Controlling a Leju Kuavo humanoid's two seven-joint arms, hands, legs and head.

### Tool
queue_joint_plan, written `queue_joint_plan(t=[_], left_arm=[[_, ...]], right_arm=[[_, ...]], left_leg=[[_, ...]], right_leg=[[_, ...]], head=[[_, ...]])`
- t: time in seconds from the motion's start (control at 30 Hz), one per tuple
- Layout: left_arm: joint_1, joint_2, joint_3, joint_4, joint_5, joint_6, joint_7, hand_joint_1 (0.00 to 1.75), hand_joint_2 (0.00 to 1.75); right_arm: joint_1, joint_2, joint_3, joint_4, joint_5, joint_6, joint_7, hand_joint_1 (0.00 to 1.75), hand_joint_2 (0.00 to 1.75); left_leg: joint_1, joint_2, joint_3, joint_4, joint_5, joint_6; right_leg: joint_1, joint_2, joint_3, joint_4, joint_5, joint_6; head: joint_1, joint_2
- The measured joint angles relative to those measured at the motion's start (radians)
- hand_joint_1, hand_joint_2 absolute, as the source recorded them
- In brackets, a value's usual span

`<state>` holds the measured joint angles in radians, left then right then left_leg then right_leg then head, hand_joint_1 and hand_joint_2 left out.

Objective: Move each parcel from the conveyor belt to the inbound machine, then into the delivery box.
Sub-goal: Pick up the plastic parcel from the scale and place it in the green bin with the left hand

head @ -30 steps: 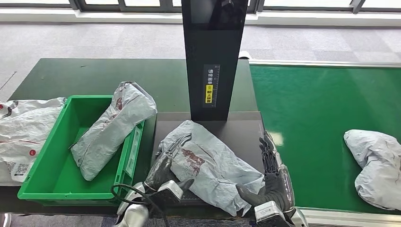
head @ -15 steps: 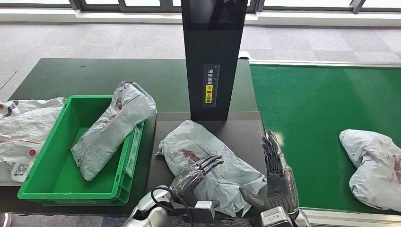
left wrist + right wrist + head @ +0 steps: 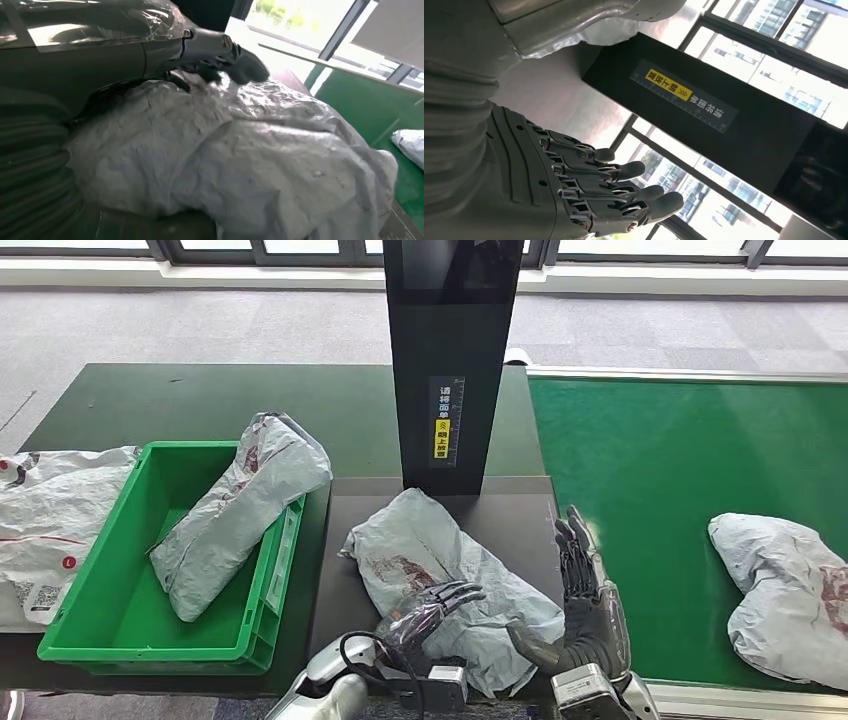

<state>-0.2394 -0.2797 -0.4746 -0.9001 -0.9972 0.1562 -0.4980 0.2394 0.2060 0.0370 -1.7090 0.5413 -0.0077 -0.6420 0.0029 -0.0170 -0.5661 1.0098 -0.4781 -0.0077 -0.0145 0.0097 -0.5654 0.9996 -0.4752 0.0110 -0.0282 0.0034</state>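
Observation:
A crumpled grey parcel (image 3: pixel 440 570) lies on the dark platform (image 3: pixel 515 515) of the inbound machine, in front of its black tower (image 3: pixel 450 360). My left hand (image 3: pixel 432 605) is closing on this parcel, fingers over it. In the left wrist view its fingers (image 3: pixel 220 47) lie across the grey parcel (image 3: pixel 240 165). My right hand (image 3: pixel 585 600) stands open at the parcel's right edge, fingers straight and thumb toward the bag; the right wrist view shows this hand (image 3: pixel 589 190) empty. A second grey parcel (image 3: pixel 785 595) lies on the green conveyor belt (image 3: pixel 650 480).
A green delivery box (image 3: pixel 262 615) stands left of the platform with one grey parcel (image 3: pixel 235 510) leaning over its right wall. White bags (image 3: pixel 50 520) lie at the far left on the dark table (image 3: pixel 200 400). The tower rises just behind the platform.
My left hand came from the parcel's lower left edge down onto its top. The platform parcel shifted slightly toward the tower. The belt parcel moved left. My right hand barely moved.

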Motion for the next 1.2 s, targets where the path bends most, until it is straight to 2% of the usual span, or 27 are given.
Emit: queue_joint_plan(t=[0.33, 0.7, 0.77, 0.9, 1.0, 1.13, 1.2], left_arm=[[-0.012, -0.003, 0.0, 0.022, -0.024, 0.031, -0.004, 1.75, 1.75], [0.023, 0.007, 0.005, -0.008, -0.054, 0.097, 0.005, 1.75, 1.75], [0.042, 0.01, 0.018, -0.043, 0.01, 0.106, -0.037, 1.75, 1.75], [0.103, 0.018, 0.073, -0.205, 0.304, 0.036, -0.176, 1.75, 1.75], [0.14, 0.038, 0.095, -0.339, 0.465, 0.014, -0.198, 1.75, 1.75], [0.154, 0.047, 0.096, -0.383, 0.505, 0.023, -0.2, 1.75, 1.75], [0.181, 0.068, 0.096, -0.488, 0.561, 0.056, -0.202, 1.75, 1.75]], right_arm=[[0.008, 0.0, 0.0, 0.0, 0.0, -0.003, 0.0, 0.0, 1.75], [0.011, 0.0, 0.0, 0.0, 0.009, 0.001, -0.001, 0.0, 1.75], [0.012, 0.0, 0.0, 0.0, 0.009, 0.0, -0.001, 0.0, 1.75], [0.019, 0.0, 0.0, 0.0, 0.009, -0.003, -0.002, 0.0, 1.75], [0.023, 0.0, 0.0, 0.0, 0.009, -0.005, -0.002, 0.0, 1.75], [0.026, 0.0, 0.0, 0.0, 0.009, -0.006, -0.003, 0.0, 1.75], [0.032, 0.0, 0.0, -0.001, 0.008, -0.007, -0.006, 0.0, 1.75]], left_leg=[[0.0, 0.0, 0.0, 0.0, 0.0, 0.0], [0.0, 0.0, 0.0, 0.0, 0.0, 0.0], [0.0, 0.0, 0.0, 0.0, 0.0, 0.0], [0.0, 0.0, 0.0, 0.0, 0.0, 0.0], [0.0, 0.0, 0.0, 0.0, 0.0, 0.0], [0.0, 0.0, 0.0, 0.0, 0.0, 0.0], [0.001, 0.0, -0.001, 0.0, 0.0, 0.0]], right_leg=[[0.0, 0.0, 0.0, 0.0, 0.0, 0.0], [0.0, 0.0, 0.0, 0.0, 0.0, 0.0], [0.0, 0.0, 0.0, 0.001, 0.0, 0.0], [0.0, 0.0, 0.0, 0.001, 0.0, 0.0], [0.0, 0.0, 0.0, 0.001, 0.0, 0.0], [0.0, 0.0, 0.0, 0.001, 0.0, 0.0], [0.001, 0.0, 0.0, 0.001, 0.0, 0.0]], head=[[0.0, 0.0], [0.0, 0.0], [0.0, 0.0], [0.0, 0.0], [0.0, 0.0], [0.0, 0.0], [0.0, 0.0]])
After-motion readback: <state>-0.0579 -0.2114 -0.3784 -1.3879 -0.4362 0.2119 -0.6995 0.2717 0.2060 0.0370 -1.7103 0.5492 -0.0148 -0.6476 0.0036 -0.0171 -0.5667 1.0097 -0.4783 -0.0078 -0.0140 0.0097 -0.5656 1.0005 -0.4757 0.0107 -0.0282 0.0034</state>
